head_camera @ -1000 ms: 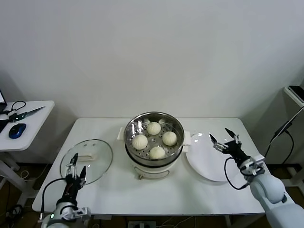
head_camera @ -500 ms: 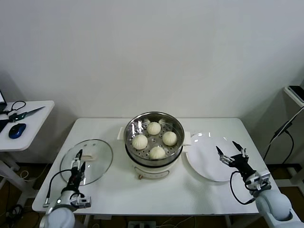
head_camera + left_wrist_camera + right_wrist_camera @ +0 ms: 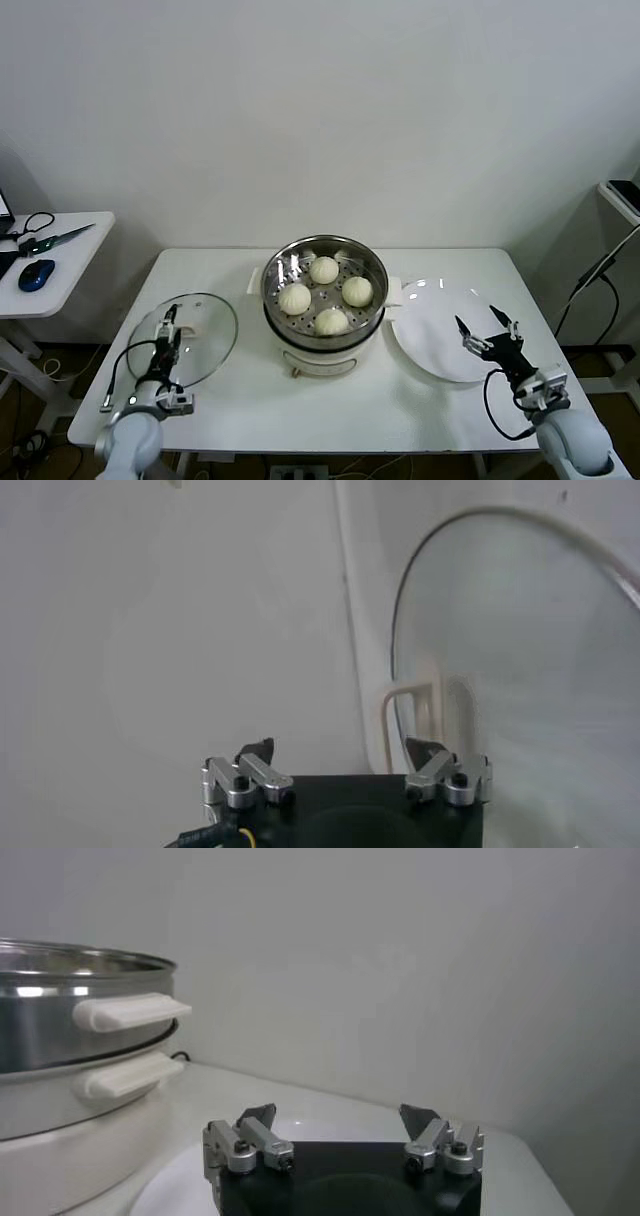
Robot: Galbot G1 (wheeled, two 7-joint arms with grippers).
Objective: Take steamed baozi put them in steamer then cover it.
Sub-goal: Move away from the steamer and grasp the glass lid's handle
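While both arms hang low at the front of the white desk (image 3: 250, 400), all four steamed baozi (image 3: 323, 269) already sit in the steamer (image 3: 324, 292), one stainless basket on a white pot base in the middle of the desk. One glass cover (image 3: 183, 338) lies flat on the desk to the steamer's left, still off it. One white plate (image 3: 430, 335) sits bare on the right. Left claw (image 3: 170, 335) hovers over the cover's middle, jaws spread wide, holding nothing. Right claw (image 3: 489, 328) hangs over the plate's near edge, also wide open and holding nothing. Plain white wall behind, plus a small side table (image 3: 50, 262) on the left with a blue mouse (image 3: 36, 274).
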